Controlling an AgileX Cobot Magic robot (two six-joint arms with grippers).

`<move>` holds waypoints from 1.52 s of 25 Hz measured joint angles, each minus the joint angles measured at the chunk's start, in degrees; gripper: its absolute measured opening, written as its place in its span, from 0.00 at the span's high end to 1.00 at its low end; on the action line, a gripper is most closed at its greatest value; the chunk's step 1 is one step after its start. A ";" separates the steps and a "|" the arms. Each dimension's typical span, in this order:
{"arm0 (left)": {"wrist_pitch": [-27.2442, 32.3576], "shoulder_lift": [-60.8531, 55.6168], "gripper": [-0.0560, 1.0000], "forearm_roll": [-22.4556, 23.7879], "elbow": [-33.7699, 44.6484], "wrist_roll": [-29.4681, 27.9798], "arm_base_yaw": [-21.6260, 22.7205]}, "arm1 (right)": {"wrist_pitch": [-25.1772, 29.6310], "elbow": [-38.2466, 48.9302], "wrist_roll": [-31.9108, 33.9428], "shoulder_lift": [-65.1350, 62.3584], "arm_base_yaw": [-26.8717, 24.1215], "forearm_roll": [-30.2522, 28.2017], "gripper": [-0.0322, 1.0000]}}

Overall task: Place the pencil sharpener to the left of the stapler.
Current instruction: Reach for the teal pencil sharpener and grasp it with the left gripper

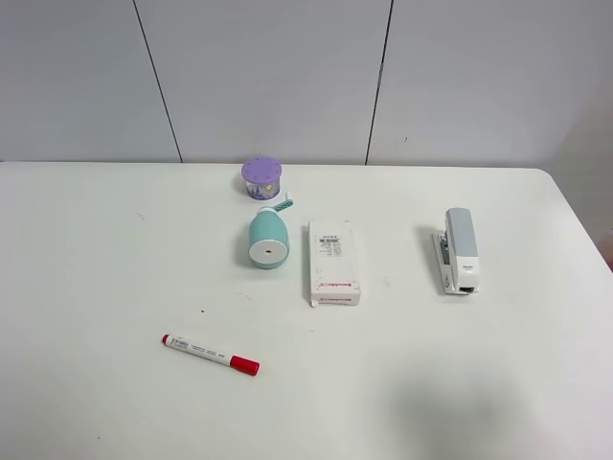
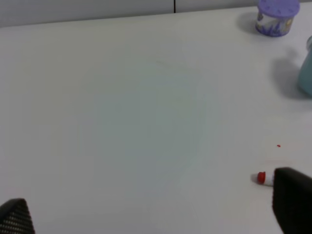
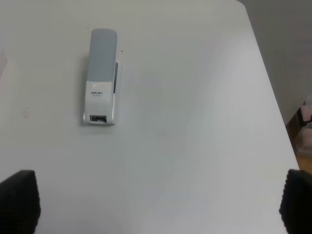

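Observation:
The teal pencil sharpener (image 1: 269,238) lies on the white table with its flat white round face toward the front and its crank handle pointing back. Only its teal edge (image 2: 306,73) shows in the left wrist view. The white and grey stapler (image 1: 459,250) lies well to the right, beyond a white box; the right wrist view shows the stapler (image 3: 101,78) lengthwise. My left gripper (image 2: 156,212) is open over bare table, far from the sharpener. My right gripper (image 3: 158,202) is open too, short of the stapler. Neither gripper appears in the exterior high view.
A white box with red print (image 1: 334,262) lies between sharpener and stapler. A small purple round container (image 1: 261,178) stands just behind the sharpener. A red-capped marker (image 1: 210,354) lies at the front left, its end (image 2: 262,178) beside a left fingertip (image 2: 292,200). The table's right edge (image 3: 273,92) is near the stapler.

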 joint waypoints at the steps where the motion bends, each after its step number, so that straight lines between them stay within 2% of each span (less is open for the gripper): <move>1: 0.00 0.00 0.01 0.00 0.00 0.00 0.00 | 0.00 0.00 0.00 0.00 0.00 0.00 0.01; 21: 0.00 0.00 0.01 0.00 0.00 0.00 0.00 | 0.00 0.00 0.00 0.00 0.00 0.00 0.01; 25: 0.00 1.62 0.01 -0.13 -0.71 -1.52 0.00 | 0.00 0.00 0.00 0.00 0.00 0.00 0.01; 29: -0.91 11.76 0.01 -0.20 -5.88 -5.09 0.00 | 0.00 0.00 0.00 0.00 0.00 0.00 0.01; 31: -2.44 20.53 0.01 -0.24 -9.41 -7.01 0.00 | 0.00 0.00 0.00 0.00 0.00 0.00 0.01; 34: -4.88 34.96 0.01 -0.35 -16.60 -8.62 0.00 | 0.00 0.00 0.00 0.00 0.00 0.00 0.01; 38: -6.11 54.79 0.01 -1.11 -29.98 -9.00 -0.60 | 0.00 0.00 0.00 0.00 0.00 0.00 0.01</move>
